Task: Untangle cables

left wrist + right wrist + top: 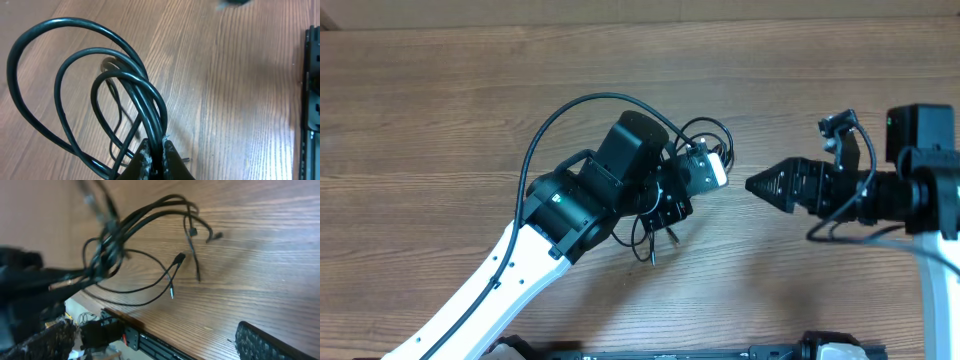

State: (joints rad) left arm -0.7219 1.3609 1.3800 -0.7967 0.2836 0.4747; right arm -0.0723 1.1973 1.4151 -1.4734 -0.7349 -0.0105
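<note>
The cables [704,130] are thin black cords bunched at the table's middle, with loose plug ends trailing below [654,240]. My left gripper [675,200] is shut on the bunch. In the left wrist view several loops [145,95] rise from between its fingers [156,150] above the wood. My right gripper [752,185] is just to the right of the bunch, apart from it. In the right wrist view its fingers [150,330] are wide apart and empty. The cords [150,215] fan out ahead of it, with plug ends hanging free [176,258].
The wooden table [440,120] spreads all around. A thicker black arm cable [580,104] arcs over the left arm. A black rail [150,341] runs along the table's front edge and also shows in the left wrist view [312,100].
</note>
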